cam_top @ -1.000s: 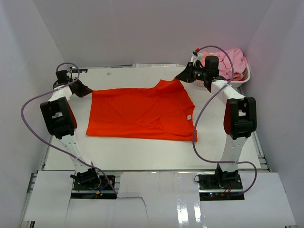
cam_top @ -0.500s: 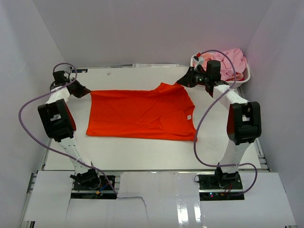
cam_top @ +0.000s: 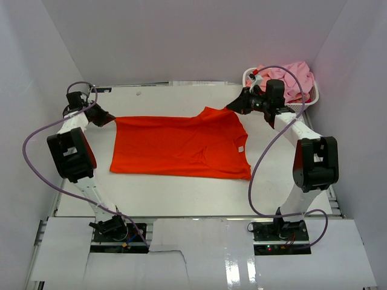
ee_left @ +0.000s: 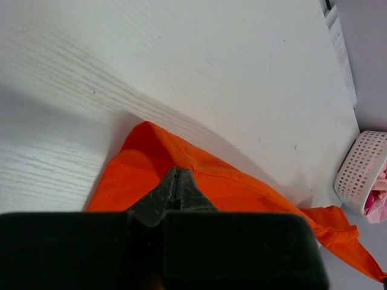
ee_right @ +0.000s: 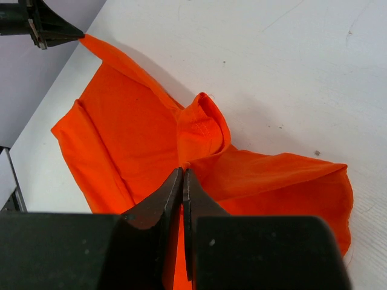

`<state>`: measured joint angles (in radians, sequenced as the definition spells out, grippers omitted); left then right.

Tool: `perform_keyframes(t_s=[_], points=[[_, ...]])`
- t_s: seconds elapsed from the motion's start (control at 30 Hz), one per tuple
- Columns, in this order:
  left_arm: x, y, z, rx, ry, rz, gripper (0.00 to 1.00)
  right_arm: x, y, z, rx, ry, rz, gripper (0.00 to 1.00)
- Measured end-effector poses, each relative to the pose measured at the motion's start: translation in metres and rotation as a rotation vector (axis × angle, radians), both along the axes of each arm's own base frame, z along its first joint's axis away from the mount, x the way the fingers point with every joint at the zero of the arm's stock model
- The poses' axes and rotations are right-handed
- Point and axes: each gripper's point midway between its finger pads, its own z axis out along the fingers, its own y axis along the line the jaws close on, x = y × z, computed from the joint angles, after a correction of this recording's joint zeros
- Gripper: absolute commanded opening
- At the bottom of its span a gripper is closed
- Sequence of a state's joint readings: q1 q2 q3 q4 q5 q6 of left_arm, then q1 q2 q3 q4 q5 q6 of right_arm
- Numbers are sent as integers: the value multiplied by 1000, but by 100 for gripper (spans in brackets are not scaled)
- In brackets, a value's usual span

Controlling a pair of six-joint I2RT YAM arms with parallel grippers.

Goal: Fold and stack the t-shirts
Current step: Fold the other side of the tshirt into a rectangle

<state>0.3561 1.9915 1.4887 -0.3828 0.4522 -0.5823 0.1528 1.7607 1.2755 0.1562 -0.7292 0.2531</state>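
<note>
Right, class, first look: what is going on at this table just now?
Two robot arms are handling a bright orange-red cloth t-shirt. The left gripper is shut on its far left corner and the right gripper is shut on its far right end. Between them the shirt's far edge is held up off the white table. A white perforated plastic basket at the far right corner holds bunched pink cloth.

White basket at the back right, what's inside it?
Light pink cloth is heaped above the rim of the basket. Anything beneath it is covered, so I can't tell.
</note>
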Motion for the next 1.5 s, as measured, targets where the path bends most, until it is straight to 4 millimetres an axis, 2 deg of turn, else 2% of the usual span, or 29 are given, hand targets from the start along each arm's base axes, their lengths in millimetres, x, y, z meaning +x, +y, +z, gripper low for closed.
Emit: perform_keyframes(t_s=[0.3,0.57,0.83,1.1,1.27,1.5], points=[[-13,2,-1,-5,17,12,0,-17,-3,5,-1,-12,0,8],[-19,4,2,-2,14,17,0,-32,-6,3,-9,-13,1,8],[-31,2,-4,-10,39,22,0,-46,-9,-3,-21,-6,-5,8],[-36,1,4,-3,25,25,0,-55,-12,-5,-26,-5,-11,8],[-43,0,7,1,21,25,0,-62,-13,-11,-33,6,-12,8],[-54,0,0,1,45,35,0,-75,-17,-25,-49,28,-19,8]])
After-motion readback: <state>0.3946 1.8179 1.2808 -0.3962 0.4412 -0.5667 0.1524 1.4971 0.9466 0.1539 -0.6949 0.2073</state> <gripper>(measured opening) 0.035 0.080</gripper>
